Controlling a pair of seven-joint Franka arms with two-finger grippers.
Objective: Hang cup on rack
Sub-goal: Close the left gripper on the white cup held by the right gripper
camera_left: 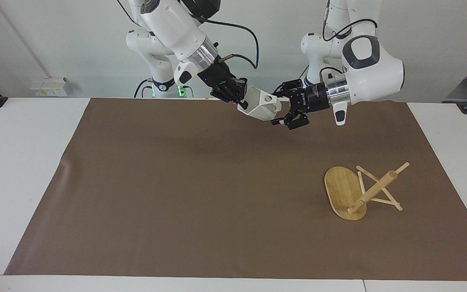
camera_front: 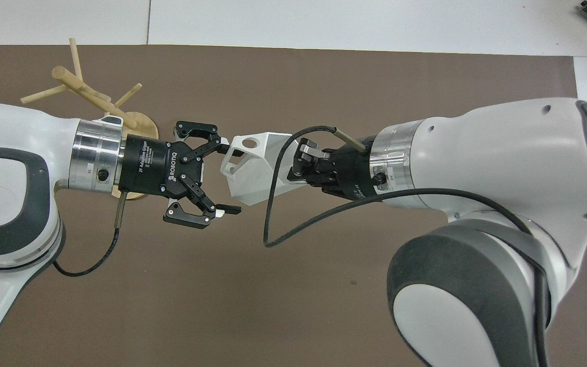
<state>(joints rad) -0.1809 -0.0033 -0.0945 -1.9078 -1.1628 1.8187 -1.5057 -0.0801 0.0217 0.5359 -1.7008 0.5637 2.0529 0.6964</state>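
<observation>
Hanging in the air over the robots' end of the brown mat, the cup (camera_left: 261,107) is tipped on its side with its pierced handle uppermost and its base end turned toward the left arm, which reads as a hand-over pose: the free end is offered so a second grip can take it. The right gripper (camera_left: 239,103) is clamped on the cup at its rim end, fingertips pressed together on the wall there. The left gripper (camera_front: 224,176) has its fingers spread wide, one fingertip at the handle side of the cup and the other just below the cup's lower edge, so the cup's end sits at the mouth of the gap; whether a pad already touches it cannot be told. The rack (camera_left: 361,190) stands upright on the counter toward the left arm's end, well apart from the cup, its oval base flat and its pegs slanting. It already stands ready for a peg to take the handle
</observation>
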